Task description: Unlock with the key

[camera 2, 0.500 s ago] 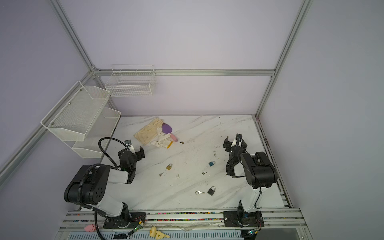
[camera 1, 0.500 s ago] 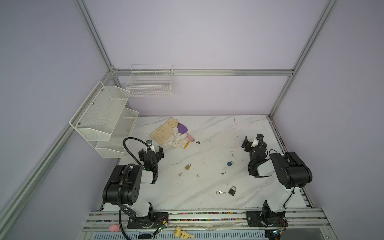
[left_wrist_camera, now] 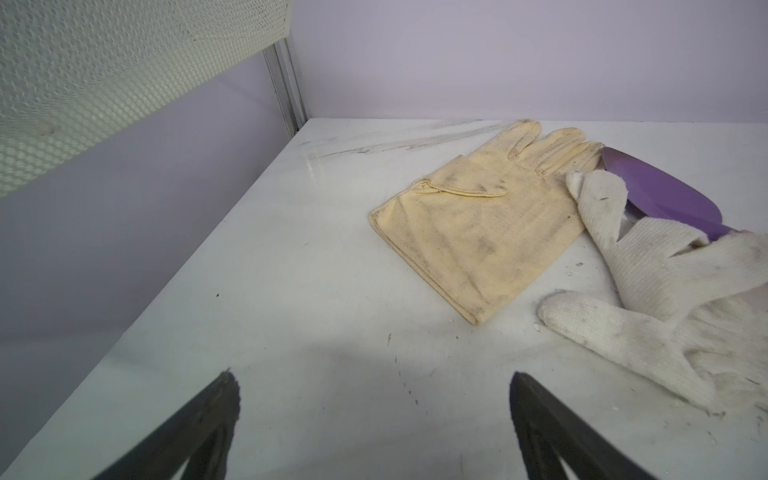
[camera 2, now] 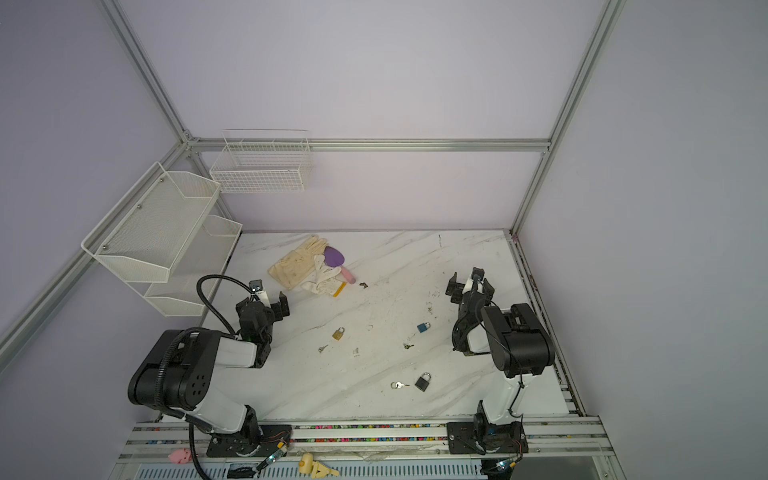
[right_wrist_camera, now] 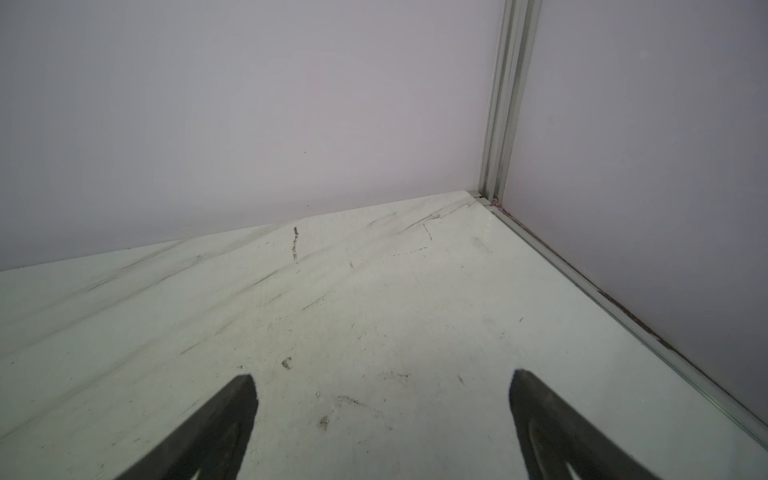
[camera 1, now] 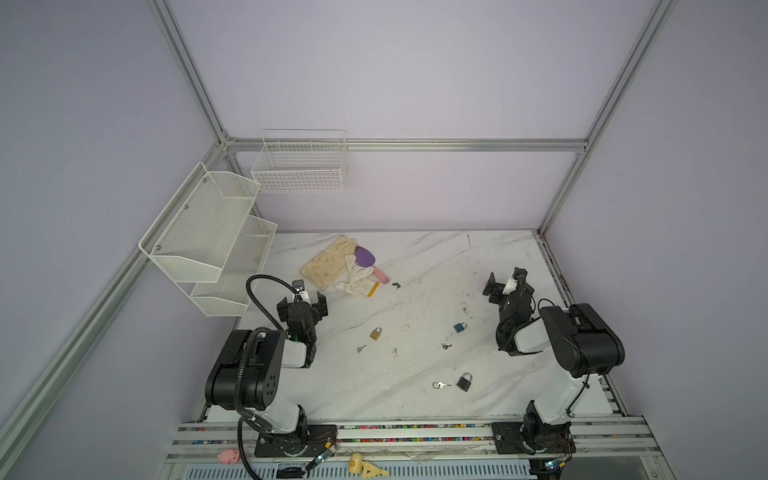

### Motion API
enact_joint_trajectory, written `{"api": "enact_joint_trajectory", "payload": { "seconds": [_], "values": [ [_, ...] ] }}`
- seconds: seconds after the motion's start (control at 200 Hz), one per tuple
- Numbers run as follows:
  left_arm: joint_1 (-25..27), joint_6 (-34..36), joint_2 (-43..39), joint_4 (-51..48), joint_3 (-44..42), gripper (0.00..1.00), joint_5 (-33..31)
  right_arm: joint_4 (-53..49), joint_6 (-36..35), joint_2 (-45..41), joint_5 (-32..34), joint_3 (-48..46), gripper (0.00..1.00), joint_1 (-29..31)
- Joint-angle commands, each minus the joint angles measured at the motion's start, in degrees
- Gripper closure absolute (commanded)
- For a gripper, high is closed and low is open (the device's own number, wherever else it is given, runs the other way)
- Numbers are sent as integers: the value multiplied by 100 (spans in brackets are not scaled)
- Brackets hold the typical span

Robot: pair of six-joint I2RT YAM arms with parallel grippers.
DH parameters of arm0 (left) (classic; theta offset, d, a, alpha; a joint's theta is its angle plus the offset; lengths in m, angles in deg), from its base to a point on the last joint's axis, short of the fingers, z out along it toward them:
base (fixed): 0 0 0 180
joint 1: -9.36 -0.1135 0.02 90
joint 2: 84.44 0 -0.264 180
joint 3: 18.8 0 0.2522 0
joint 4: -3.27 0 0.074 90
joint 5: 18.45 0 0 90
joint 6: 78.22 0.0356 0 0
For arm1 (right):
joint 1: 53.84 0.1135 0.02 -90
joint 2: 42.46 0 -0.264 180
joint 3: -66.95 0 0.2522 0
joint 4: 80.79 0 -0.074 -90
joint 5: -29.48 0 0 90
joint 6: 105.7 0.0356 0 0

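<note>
Three padlocks lie on the white marble table [camera 1: 415,257], seen in both top views: a brass padlock [camera 1: 375,333] with a small key [camera 1: 360,349] beside it, a blue padlock [camera 1: 459,327] with a dark key [camera 1: 446,346] near it, and a black padlock [camera 1: 464,382] beside silver keys on a ring [camera 1: 440,385]. My left gripper [camera 1: 302,305] is open and empty at the table's left, apart from all of them. My right gripper [camera 1: 506,284] is open and empty at the right. Neither wrist view shows a lock or key; bare table lies between the left gripper's [left_wrist_camera: 374,386] and the right gripper's [right_wrist_camera: 382,384] fingertips.
A cream glove [left_wrist_camera: 478,224], a white knit glove [left_wrist_camera: 648,299] and a purple scoop [left_wrist_camera: 665,195] lie at the back left, just ahead of my left gripper. Another small dark key [camera 1: 396,285] lies near them. White mesh shelves [camera 1: 208,232] hang on the left wall and a wire basket [camera 1: 301,166] on the back wall.
</note>
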Motion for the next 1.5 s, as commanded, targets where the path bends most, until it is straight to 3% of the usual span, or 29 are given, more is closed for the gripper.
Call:
{"api": "enact_joint_trajectory", "payload": {
  "seconds": [0.0, 0.99, 1.19, 1.3, 1.495],
  "values": [
    [-35, -15, -69, 332, 52, 0, -71, 276, -142, -40, 6, 14, 3, -19],
    [-31, 24, -313, 242, 3, 0, -1, 334, -98, -253, 200, -94, 2, -15],
    [-29, -66, -1181, -263, -140, 0, -67, -535, 23, -785, 406, 89, 2, -12],
    [-29, -402, -1740, -1203, 21, 0, -218, -1160, 189, -1170, 434, 193, 2, -11],
    [-29, -1420, -2512, -2924, 555, 0, -253, -3009, 1269, -1891, 514, 735, 3, -11]
  ]
}}
